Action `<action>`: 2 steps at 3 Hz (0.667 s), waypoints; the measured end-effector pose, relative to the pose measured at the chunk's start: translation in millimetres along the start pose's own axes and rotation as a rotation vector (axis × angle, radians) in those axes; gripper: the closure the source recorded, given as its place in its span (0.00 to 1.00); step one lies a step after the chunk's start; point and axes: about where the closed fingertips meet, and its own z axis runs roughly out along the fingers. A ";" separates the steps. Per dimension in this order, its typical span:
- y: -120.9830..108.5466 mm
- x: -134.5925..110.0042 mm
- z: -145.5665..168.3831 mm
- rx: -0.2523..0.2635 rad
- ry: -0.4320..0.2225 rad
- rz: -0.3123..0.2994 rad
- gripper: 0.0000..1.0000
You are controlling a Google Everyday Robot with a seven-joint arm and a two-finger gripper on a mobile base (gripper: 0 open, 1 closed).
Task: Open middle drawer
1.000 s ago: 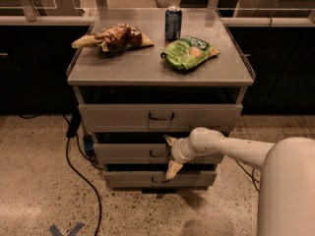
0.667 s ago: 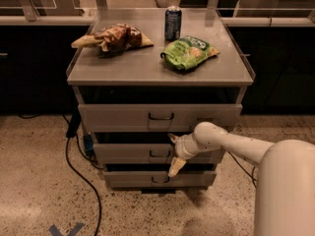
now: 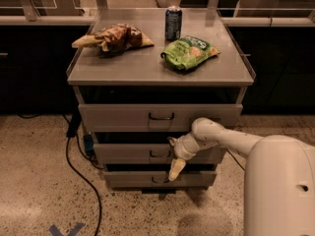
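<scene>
The middle drawer (image 3: pixel 129 153), a shallow grey metal front with a small dark loop handle (image 3: pixel 160 154), is seen in the cabinet under the bench (image 3: pixel 147 69). It sits between the taller top drawer (image 3: pixel 118 117) at 12 o'clock and the narrow bottom drawer (image 3: pixel 133 179) at 6 o'clock, with a dark gap above its front.

The end effector (image 3: pixel 175 168), smooth and cream-coloured, is held just at 4 o'clock of the handle, its tapered tip hanging down over the bottom drawer's front. It is wide apart.

On the flat matte bench top, a crinkled brown bag (image 3: pixel 115 37) is placed at 10 o'clock, a dark cylindrical can (image 3: pixel 173 22) at 12 o'clock, and a glossy green bag (image 3: pixel 189 52) at 2 o'clock.
</scene>
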 end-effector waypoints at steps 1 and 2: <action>15.4 -3.2 0.7 -0.016 0.003 0.015 0.00; 66.1 -16.8 -8.5 -0.024 0.004 0.056 0.00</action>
